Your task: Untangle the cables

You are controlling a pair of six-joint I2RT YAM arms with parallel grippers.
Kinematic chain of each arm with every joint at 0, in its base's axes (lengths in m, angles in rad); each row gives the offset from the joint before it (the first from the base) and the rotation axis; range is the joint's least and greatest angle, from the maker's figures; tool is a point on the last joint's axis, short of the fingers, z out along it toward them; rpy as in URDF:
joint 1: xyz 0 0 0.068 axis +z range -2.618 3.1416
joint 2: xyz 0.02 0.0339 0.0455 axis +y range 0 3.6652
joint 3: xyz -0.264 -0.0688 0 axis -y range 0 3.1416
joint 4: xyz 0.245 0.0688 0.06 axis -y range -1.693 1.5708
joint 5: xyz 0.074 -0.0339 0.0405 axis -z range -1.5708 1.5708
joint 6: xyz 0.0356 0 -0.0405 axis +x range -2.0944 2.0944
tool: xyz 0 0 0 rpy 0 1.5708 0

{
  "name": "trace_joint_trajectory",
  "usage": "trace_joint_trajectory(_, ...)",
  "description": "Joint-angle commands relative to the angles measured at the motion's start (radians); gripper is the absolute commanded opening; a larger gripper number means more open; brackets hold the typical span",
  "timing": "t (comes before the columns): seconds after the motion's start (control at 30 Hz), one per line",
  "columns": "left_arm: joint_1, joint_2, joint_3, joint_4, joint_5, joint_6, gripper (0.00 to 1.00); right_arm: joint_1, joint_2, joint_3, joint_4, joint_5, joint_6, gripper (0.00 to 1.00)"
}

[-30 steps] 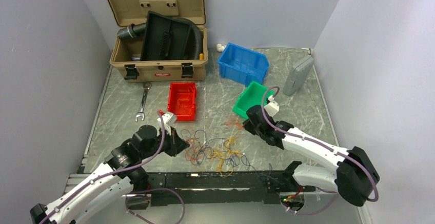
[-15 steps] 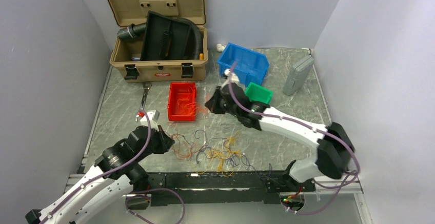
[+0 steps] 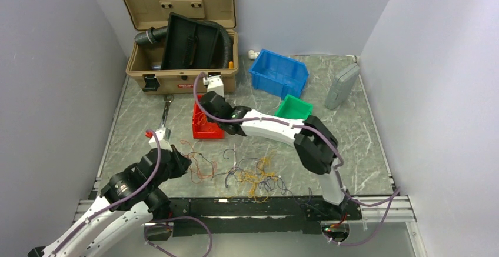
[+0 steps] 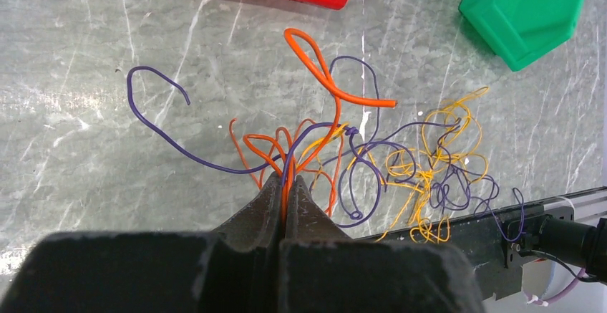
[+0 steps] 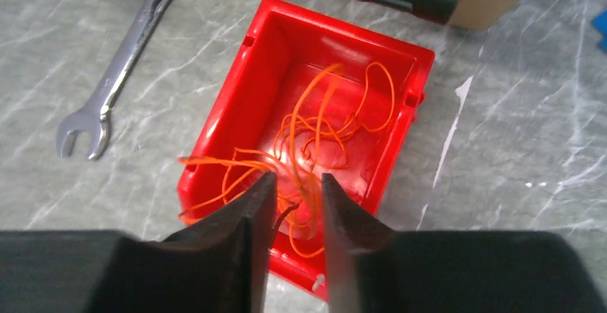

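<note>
Table [image 3: 365, 145]: grey marbled top; everything below stands on it.
Case [image 3: 176, 10]: tan, lid raised, at the far left; a black hose [image 3: 147, 36] sits inside.
Blue bin [image 3: 279, 72]: far side, just right of the case.
Red bin [image 5: 236, 91]: just in front of the case.
Green bin [image 3: 294, 108]: just in front of the blue bin.
Wrench [image 5: 122, 62]: flat on the table, left of the red bin.
Right gripper [image 5: 295, 191]: over the red bin, fingers parted by a narrow gap, clamping nothing.
Left gripper [image 4: 285, 202]: near left, jaws pressed together on orange and purple strands of the cables [image 4: 401, 162].
Cables: orange, yellow and purple tangle on the table near the front edge, one end pinched by the left gripper; more orange strands lie in the red bin.
</note>
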Motion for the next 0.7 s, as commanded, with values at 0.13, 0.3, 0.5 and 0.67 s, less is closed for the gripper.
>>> trace_joint_trajectory(0.13,-0.002,0.032,0.053,0.02,0.006,0.036,0.0,0.01,-0.005,0.109,-0.081,0.054,-0.08,0.7)
trace_joint_trajectory(0.3,-0.003,0.045,0.047,0.079,0.059,0.085,0.0,0.008,-0.186,-0.052,-0.091,-0.111,-0.074,0.7)
trace_joint_trajectory(0.5,-0.002,0.056,0.062,0.102,0.08,0.115,0.0,0.008,-0.457,-0.412,-0.032,-0.333,-0.062,0.7)
trace_joint_trajectory(0.67,-0.001,0.072,0.079,0.094,0.063,0.125,0.0,0.008,-0.65,-0.617,-0.11,-0.249,0.022,0.88)
